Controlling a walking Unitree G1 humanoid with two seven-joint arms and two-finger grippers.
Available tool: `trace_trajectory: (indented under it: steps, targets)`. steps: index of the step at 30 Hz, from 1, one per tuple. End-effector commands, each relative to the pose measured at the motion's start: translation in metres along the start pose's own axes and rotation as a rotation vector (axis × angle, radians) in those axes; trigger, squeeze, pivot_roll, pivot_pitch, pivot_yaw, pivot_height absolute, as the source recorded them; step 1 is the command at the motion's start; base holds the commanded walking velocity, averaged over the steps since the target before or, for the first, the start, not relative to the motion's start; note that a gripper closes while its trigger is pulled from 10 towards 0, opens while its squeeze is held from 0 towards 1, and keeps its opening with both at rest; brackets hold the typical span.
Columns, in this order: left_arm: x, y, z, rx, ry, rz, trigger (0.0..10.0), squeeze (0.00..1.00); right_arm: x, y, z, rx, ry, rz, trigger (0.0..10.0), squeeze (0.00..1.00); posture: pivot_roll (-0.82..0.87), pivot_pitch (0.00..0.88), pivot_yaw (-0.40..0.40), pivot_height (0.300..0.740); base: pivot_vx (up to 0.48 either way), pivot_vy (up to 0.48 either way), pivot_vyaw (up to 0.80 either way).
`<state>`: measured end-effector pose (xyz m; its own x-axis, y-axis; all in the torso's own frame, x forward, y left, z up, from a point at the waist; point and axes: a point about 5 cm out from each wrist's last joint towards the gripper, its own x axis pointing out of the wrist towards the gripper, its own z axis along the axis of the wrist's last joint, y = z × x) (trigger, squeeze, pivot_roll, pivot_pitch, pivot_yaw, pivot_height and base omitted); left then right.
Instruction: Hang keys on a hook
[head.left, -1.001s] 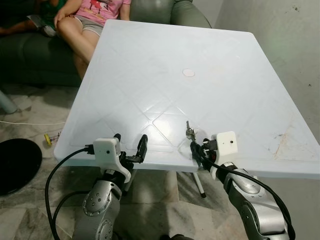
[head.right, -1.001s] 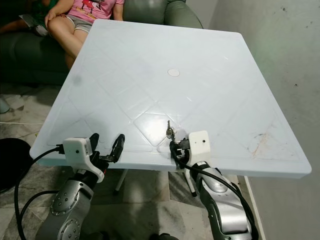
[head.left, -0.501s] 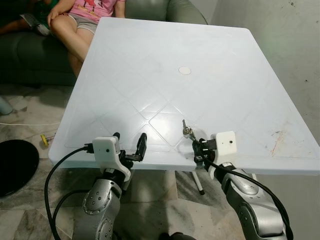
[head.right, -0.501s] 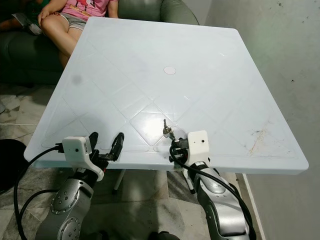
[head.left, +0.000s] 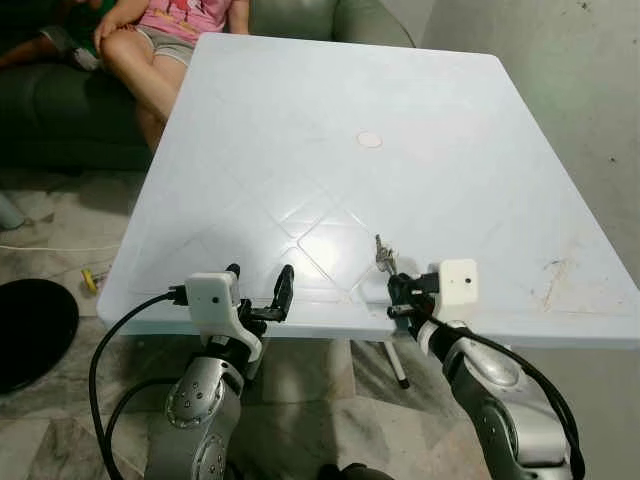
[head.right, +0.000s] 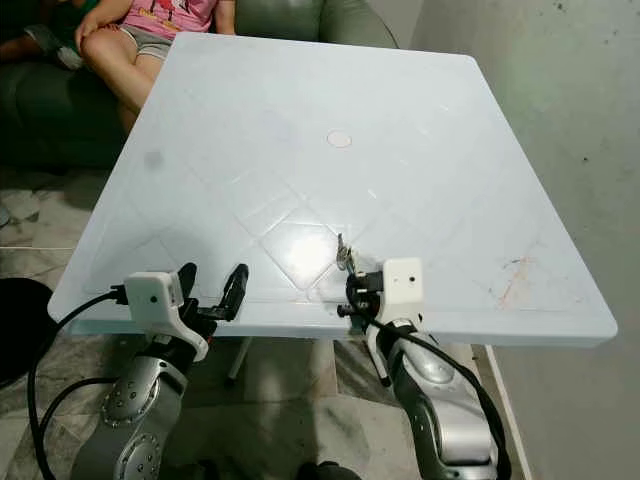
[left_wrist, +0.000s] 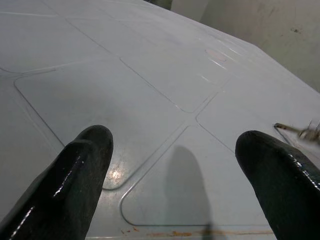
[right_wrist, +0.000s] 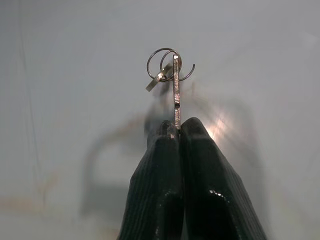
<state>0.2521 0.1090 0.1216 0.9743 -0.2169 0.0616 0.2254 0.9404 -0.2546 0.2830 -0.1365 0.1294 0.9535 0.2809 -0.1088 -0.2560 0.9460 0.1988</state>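
No readable text, label, brand, number or sign appears anywhere. The white table (head.left: 300, 130) carries only moulded diamond lines, a plain round plug at its centre and brownish stains and scuffs near its right side.

Right end effector (head.left: 394, 297) pinching the keys (right_wrist: 172, 75), lifting them off the desk (head.left: 300, 120), keys now tilting upright, edging slightly right.

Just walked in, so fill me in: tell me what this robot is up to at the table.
The right gripper is shut on a key with its rings, holding it just above the near edge of the white table. The left gripper waits open at the same edge. A person sits on the sofa beyond.
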Motion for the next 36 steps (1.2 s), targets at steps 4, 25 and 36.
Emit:
trace_trajectory:
  steps: [4,25,36]
  targets:
    - [0.001,-0.004,-0.001,-0.018,-0.004,-0.002,10.0,0.0,-0.002,-0.014,0.021,-0.094,-0.164,-0.046,0.0,0.0,0.06,0.164,-0.104,0.732,0.0,0.0,0.0]
    - [0.003,-0.008,-0.002,-0.027,-0.007,-0.008,10.0,0.0,-0.008,-0.01,0.029,-1.398,-0.45,0.102,10.0,0.0,0.05,0.148,-0.107,0.732,0.0,0.0,0.0]
    - [0.005,-0.007,-0.002,-0.034,-0.011,-0.001,10.0,0.0,-0.006,-0.018,0.024,-1.312,-0.448,0.057,10.0,0.0,0.05,0.153,-0.111,0.732,0.0,0.0,0.0]
